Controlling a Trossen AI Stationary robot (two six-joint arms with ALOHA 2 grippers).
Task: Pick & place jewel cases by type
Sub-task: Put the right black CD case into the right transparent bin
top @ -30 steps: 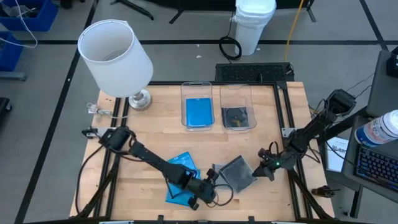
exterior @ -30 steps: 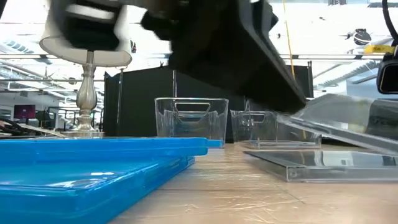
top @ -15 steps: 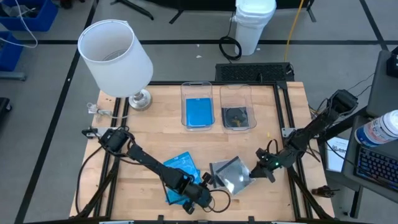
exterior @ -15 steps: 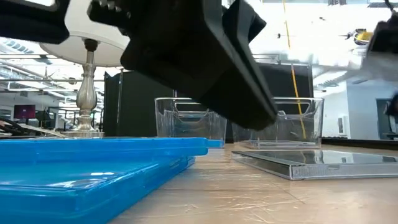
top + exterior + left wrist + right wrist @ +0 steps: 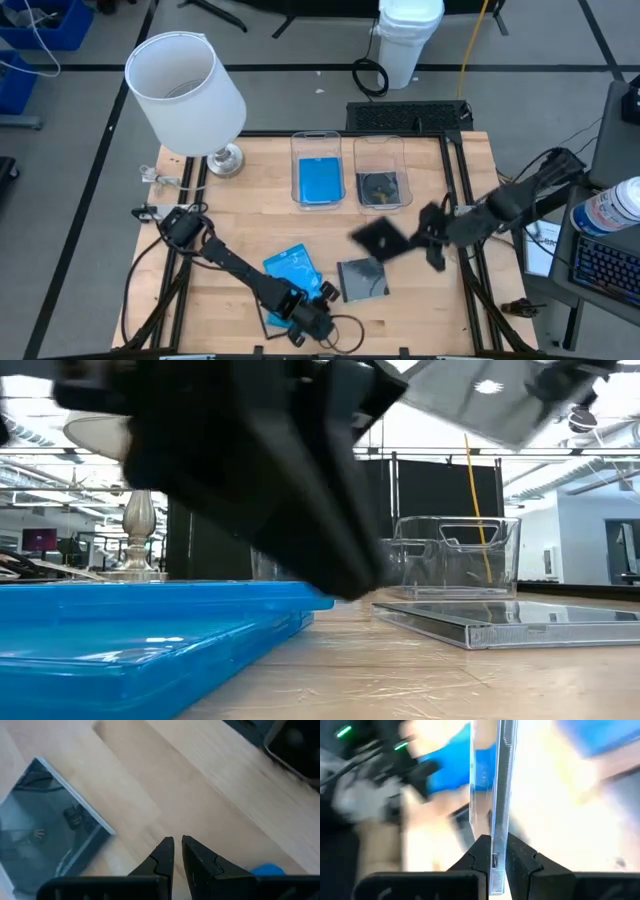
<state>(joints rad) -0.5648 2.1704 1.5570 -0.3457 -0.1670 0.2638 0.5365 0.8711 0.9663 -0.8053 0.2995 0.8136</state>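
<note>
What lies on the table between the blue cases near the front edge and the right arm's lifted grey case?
In the high view, one grey case lies flat between the blue cases and the lifted grey case held by the right gripper.

Bright even light; right wrist view motion-blurred, low view backlit.
</note>
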